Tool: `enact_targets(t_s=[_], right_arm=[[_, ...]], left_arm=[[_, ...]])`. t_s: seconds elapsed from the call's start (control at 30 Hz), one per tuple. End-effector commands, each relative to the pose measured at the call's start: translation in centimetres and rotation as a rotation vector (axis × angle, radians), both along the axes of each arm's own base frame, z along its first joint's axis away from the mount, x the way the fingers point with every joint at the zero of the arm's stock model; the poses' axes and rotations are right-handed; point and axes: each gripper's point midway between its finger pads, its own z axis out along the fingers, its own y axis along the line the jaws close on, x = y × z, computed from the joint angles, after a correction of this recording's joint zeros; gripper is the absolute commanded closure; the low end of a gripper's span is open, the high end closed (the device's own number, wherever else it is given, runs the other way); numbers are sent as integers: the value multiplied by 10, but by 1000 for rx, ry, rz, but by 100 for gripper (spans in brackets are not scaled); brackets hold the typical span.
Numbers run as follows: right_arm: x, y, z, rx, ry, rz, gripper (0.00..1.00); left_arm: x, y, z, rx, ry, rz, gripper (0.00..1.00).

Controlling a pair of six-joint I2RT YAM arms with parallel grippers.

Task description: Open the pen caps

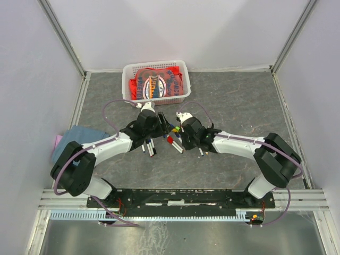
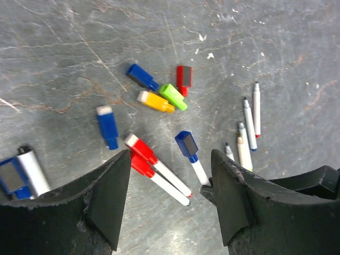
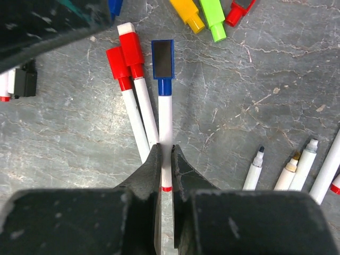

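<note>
My right gripper is shut on the white barrel of a blue-capped pen, which lies on the table with its blue cap pointing away. Two red-capped pens lie just to its left. My left gripper is open and empty, hovering over the same pens: the red-capped pair and the blue-capped pen show between its fingers. Loose caps lie beyond: blue, red, green, yellow and another blue one. In the top view both grippers meet at mid-table.
Several uncapped pens lie in a row to the right, also in the right wrist view. A black cap lies at the left. A white basket holding red cloth stands behind. A blue cloth lies at the left edge.
</note>
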Motion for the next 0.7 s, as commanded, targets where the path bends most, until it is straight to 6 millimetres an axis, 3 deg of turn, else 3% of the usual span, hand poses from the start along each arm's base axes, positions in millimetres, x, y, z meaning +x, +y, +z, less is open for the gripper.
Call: enact_targets(t_s=[0.0,0.33,0.67], right_arm=[[0,7,24,79,-34,3,99],[-8,18,52,254,-18,16,99],[-11,21,65,359,3,19,99]], left_arm=[[1,-20,13,-142,8,-30,32],[-6,-36,16,-268,55,-72,32],[-10,-42,15,-400,94,-74,33]])
